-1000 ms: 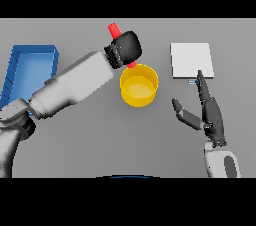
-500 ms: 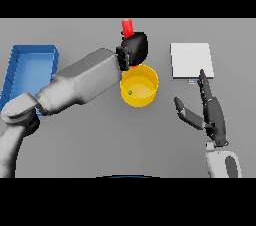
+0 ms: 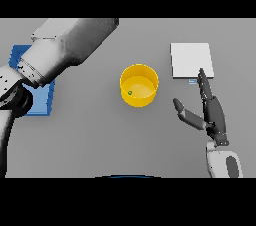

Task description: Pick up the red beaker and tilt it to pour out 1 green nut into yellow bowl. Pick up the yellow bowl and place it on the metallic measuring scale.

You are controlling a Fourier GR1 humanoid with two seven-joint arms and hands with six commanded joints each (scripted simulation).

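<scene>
The yellow bowl (image 3: 139, 85) stands upright in the middle of the table, and one small green nut (image 3: 130, 92) lies on its floor. My left forearm (image 3: 65, 47) reaches up and out past the top edge of the view, so the left hand and the red beaker do not show. The metallic measuring scale (image 3: 192, 60), a flat pale square, lies to the right of the bowl. My right hand (image 3: 212, 112) hovers just below the scale with straight fingers and its thumb spread toward the bowl, holding nothing.
A blue tray (image 3: 42, 101) sits at the table's left edge, largely covered by my left arm.
The left arm has swung up and away, taking the hand and the red beaker out of view. A green nut now lies in the yellow bowl. The right hand has stayed put.
</scene>
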